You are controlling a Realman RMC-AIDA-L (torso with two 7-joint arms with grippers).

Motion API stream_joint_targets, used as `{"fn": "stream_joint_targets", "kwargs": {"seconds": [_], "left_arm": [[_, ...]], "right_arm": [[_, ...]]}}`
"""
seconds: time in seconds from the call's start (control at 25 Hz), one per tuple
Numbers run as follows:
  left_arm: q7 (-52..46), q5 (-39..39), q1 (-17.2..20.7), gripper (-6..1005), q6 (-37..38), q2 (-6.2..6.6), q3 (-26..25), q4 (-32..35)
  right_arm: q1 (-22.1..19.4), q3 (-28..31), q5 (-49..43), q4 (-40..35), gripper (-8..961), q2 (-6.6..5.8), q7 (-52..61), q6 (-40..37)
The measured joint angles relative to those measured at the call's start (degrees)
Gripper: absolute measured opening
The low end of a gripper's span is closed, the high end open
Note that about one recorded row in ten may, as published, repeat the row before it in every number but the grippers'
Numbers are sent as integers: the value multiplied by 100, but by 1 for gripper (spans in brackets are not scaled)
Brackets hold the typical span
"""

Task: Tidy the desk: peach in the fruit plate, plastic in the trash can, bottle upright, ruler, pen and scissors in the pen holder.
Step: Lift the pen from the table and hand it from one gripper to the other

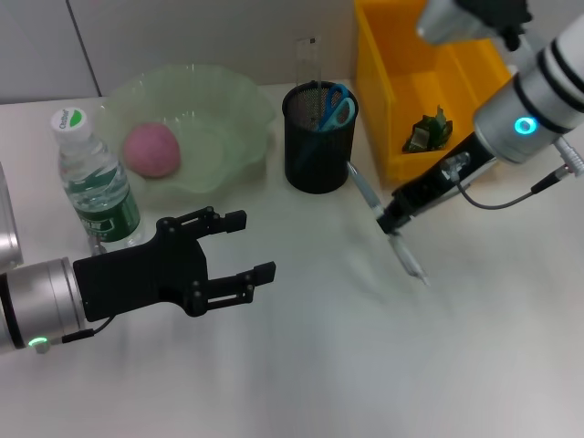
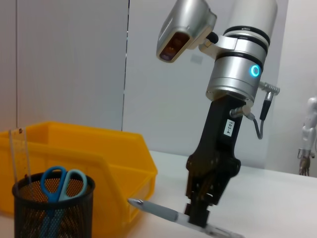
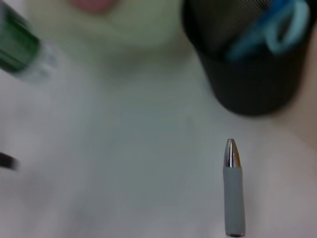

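My right gripper point(image 1: 392, 222) is shut on a grey pen point(image 1: 401, 245) with a silver tip, holding it slanted just above the table to the right of the black mesh pen holder point(image 1: 318, 139). The left wrist view shows the same gripper point(image 2: 198, 215) clamped on the pen point(image 2: 158, 210). Blue-handled scissors point(image 1: 338, 106) and a clear ruler point(image 1: 307, 55) stand in the holder. The pink peach point(image 1: 151, 150) lies in the green fruit plate point(image 1: 239, 109). The bottle point(image 1: 97, 181) stands upright. Crumpled green plastic point(image 1: 429, 133) lies in the yellow trash can point(image 1: 383, 100). My left gripper point(image 1: 254, 246) hovers open in front of the bottle.
The trash can stands at the back right, close beside the pen holder. The plate and the bottle fill the back left. In the right wrist view the pen point(image 3: 233, 196) points toward the pen holder point(image 3: 247, 79).
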Motion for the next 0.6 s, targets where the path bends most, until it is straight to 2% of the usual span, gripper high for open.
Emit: {"fn": "stream_joint_targets", "kwargs": {"seconds": [0.16, 0.32, 0.4, 0.48, 0.6], "left_arm": [[0, -14, 6, 787, 65, -5, -16, 2], [-4, -79, 8, 787, 149, -26, -105, -38], [-7, -156, 14, 787, 200, -34, -139, -70], [-11, -750, 60, 787, 393, -33, -146, -350], [-33, -975, 80, 786, 460, -40, -147, -467]], "right_arm": [[-518, 461, 1026, -177, 112, -8, -872, 130], [-1088, 942, 2223, -47, 112, 17, -2191, 371], [-1376, 1134, 2958, 187, 112, 23, -3007, 470], [-1593, 1310, 3733, 599, 112, 11, -3880, 532], [-1775, 1522, 4673, 1328, 112, -25, -5028, 530]]}}
